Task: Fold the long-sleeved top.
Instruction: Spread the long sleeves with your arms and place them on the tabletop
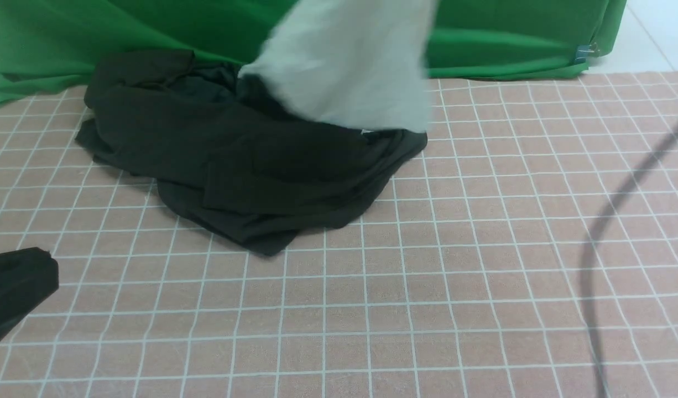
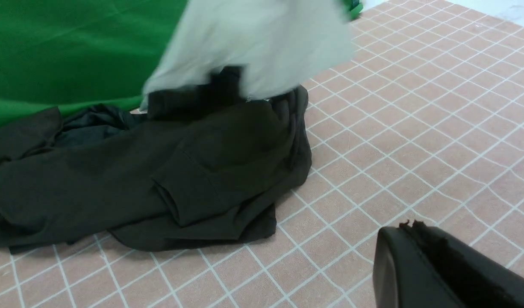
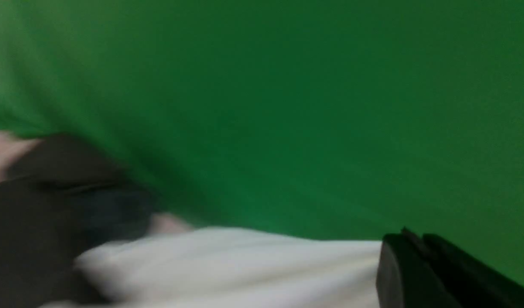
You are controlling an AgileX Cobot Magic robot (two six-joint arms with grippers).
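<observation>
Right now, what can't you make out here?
white tee: front view, motion-blurred, top cut off by the frame.
long-sleeved top: front view, far edge hidden under the tee.
right hand: right wrist view, blurred, cut off at the corner; grip on the tee unclear.

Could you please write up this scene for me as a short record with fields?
surface: pink checked cloth, with a green backdrop behind it
long-sleeved top: crumpled in a heap on the far left of the cloth, not yet folded
white tee: up in the air and blurred, its lower edge over the far right side of the heap
right gripper: jaws shut, apparently on the white tee
left gripper: jaws shut, holding nothing, on the near side and clear of the heap
</observation>
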